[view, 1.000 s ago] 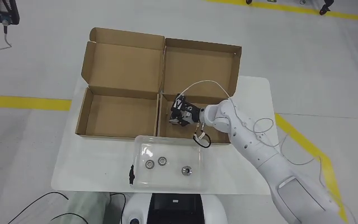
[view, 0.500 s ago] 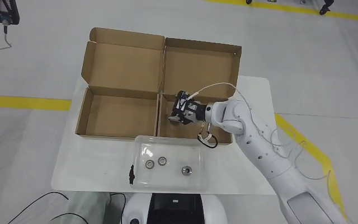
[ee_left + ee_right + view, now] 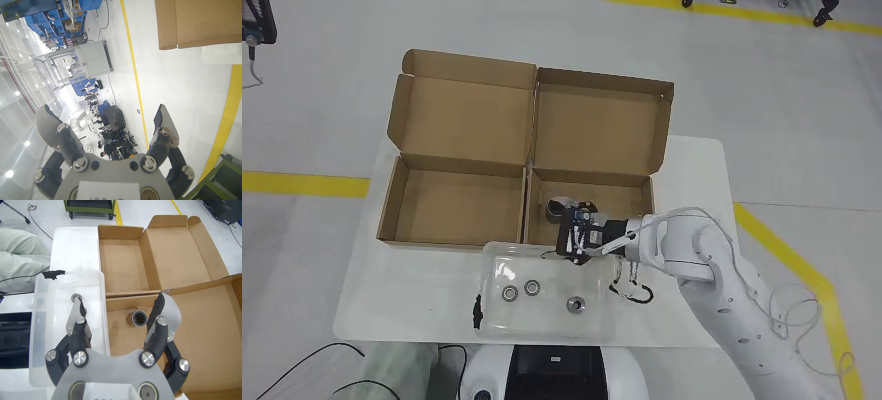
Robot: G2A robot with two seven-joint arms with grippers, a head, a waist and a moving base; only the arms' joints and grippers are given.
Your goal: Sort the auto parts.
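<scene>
On the white table (image 3: 687,170) two open cardboard boxes sit side by side with their lids folded back, and a clear plastic tub (image 3: 492,262) stands just in front of them, nearer the robot. The right gripper (image 3: 570,243) hangs over the spot where the tub meets the near wall of the right box (image 3: 627,205). Its fingers are spread wide and hold nothing. From the right wrist, the same gripper (image 3: 120,299) has one finger over the tub (image 3: 103,285) and the other over the right box (image 3: 198,323).

A short dark ring with a silvery rim (image 3: 558,208) lies on the floor of the right box, close to the wall it shares with the left box (image 3: 452,205). In the right wrist view the ring (image 3: 139,318) shows between the spread fingers but lies free of both.

Three small round metal parts rest in the tub. Two bearings (image 3: 510,293) (image 3: 532,288) lie close together, and a third part (image 3: 575,305) lies apart from them. A scrap of black tape (image 3: 474,310) clings to the tub's rim.

The left gripper (image 3: 103,113) also has its fingers spread and empty. It points out across the workshop floor, with a cardboard flap (image 3: 198,24) at the edge of its view.
</scene>
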